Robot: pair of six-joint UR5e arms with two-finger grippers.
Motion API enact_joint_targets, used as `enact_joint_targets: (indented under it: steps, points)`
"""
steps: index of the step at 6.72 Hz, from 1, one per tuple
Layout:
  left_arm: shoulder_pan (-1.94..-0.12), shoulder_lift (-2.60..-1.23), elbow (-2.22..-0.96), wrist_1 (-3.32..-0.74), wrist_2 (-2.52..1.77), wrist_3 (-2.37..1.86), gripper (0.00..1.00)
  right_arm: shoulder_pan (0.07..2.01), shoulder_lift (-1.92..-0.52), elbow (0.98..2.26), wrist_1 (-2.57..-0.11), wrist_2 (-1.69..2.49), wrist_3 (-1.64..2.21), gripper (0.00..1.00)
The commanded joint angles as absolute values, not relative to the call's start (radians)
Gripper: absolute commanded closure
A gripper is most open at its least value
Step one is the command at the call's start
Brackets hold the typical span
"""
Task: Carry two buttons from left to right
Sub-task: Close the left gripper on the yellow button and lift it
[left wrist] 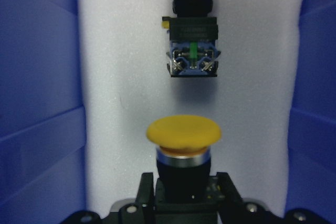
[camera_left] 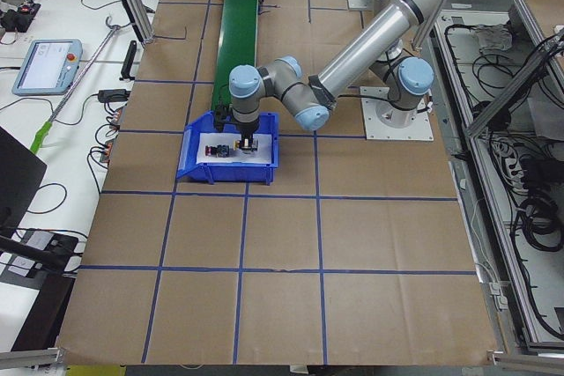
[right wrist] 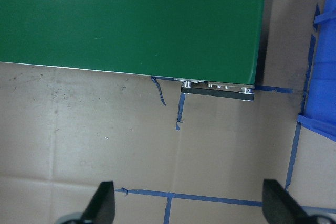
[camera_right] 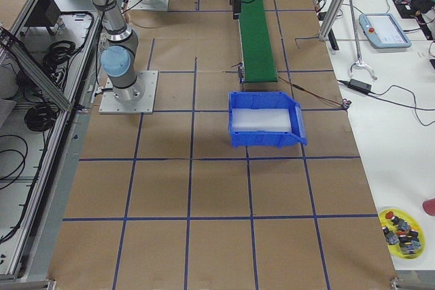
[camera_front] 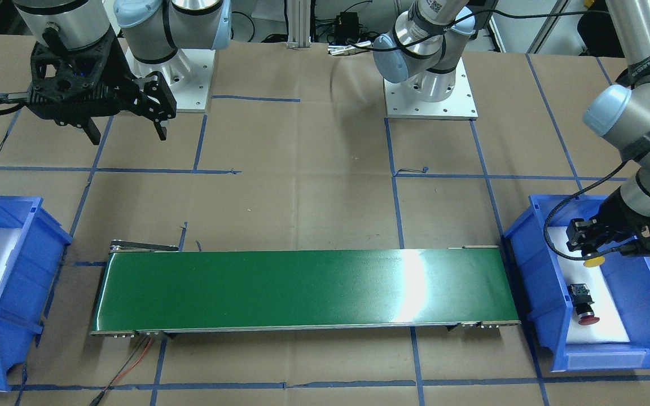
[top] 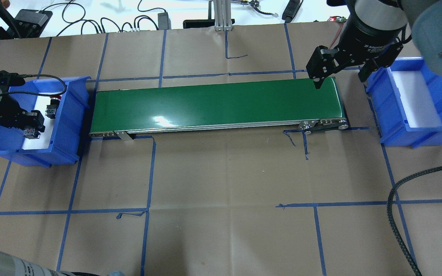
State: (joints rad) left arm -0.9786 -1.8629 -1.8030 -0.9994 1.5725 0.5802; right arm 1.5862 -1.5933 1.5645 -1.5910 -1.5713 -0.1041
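We read this as step 1: pick of the first btn. L gripper (left wrist: pixel 184 191) is down inside the L bin (camera_front: pixel 519 254), jaws pinched on the black body of the yellow btn (left wrist: pixel 182 131), w/ the cap sticking out fwd past the fingertips. In the wrist view the grip looks centred, body snug btw the two jaws. The btn is already clear of the white liner (left wrist: pixel 121 77), not resting on it.

Red btn (left wrist: pixel 192 45) lies on its side just ahead of the hand and in line w/ it. Its terminal end faces the yellow cap and its red cap points away. The two are apart, not touching. Bin walls run close on both sides of the hand.

R gripper (top: pixel 340 79) hangs up near the other end of the belt (top: pixel 213 103), jaws spread wide, nothing btw them. R bin (top: pixel 397 132) sits just beside it on its outer side. Both btns are at the L hand's end, so 0 of 2 across by our count.

Next move, as we judge it:
- Keep lifting straight up, not fwd, b/c the red btn sits right in front and a fwd push would knock it.
- Swing to the belt end nearest the hand, just past the bin wall on its inner side, and set the btn on the green.
- Release low. The cap looks wide vs. the body, so it'll prob. want to tip.
- Go back for the red one, gripping across its block body.
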Motion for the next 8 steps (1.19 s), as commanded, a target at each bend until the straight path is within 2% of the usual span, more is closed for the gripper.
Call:
enact_joint_targets:
  steps: [1, 3, 4, 8]
  points:
    - [-0.980, -1.789, -1.693, -1.200, 1.574, 0.578, 0.90, 1.586, -1.592, 1.565, -1.577, -1.563, -0.106, 0.00]
    - [-0.985, -1.804, -1.590, -1.304, 1.569, 0.569, 0.90, 1.586, -1.583, 1.566, -1.574, -1.574, -0.106, 0.00]
    - [-1.003, -1.818, -1.582, -1.304, 1.562, 0.521, 0.90, 1.586, -1.579, 1.557, -1.575, -1.572, -0.106, 0.00]
    - [-1.309, -1.828, -1.592, -1.292, 1.557, 0.263, 0.89, 1.586, -1.577, 1.559, -1.577, -1.565, -0.104, 0.00]
